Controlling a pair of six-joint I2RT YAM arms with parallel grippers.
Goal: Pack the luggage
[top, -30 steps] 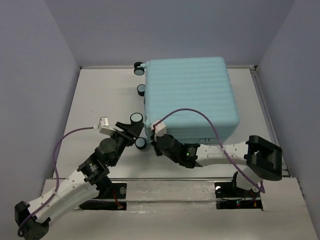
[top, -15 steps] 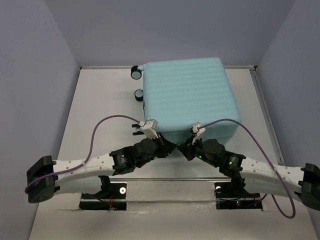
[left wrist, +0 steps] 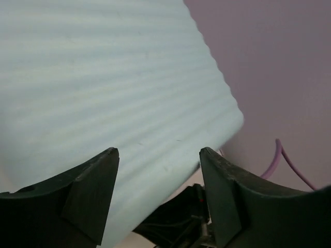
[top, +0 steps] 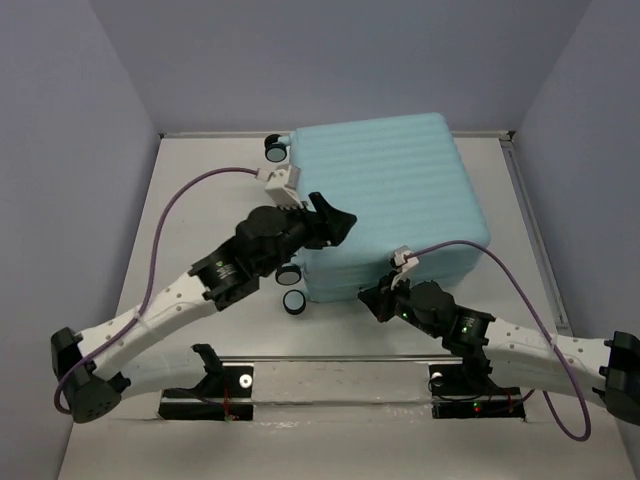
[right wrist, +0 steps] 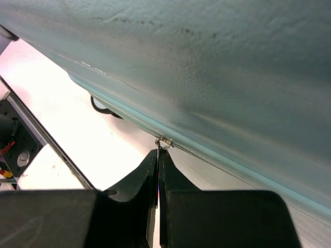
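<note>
Our pale aqua hard-shell luggage (top: 385, 195) lies flat on the bench (top: 200, 210), out toward the far right, with its back edge close to the rear wall (top: 330, 70). The caster wheels (top: 295, 301) face left, so we'd say the long axis runs left to right. The left end effector (top: 338, 220) sits over the near-left part of the shell, jaws apart. The right end effector (top: 372, 298) is at the near edge, pinched closed on the zipper pull (right wrist: 164, 143). There's bare bench left of the wheels, but only a narrow strip on the right.
</note>
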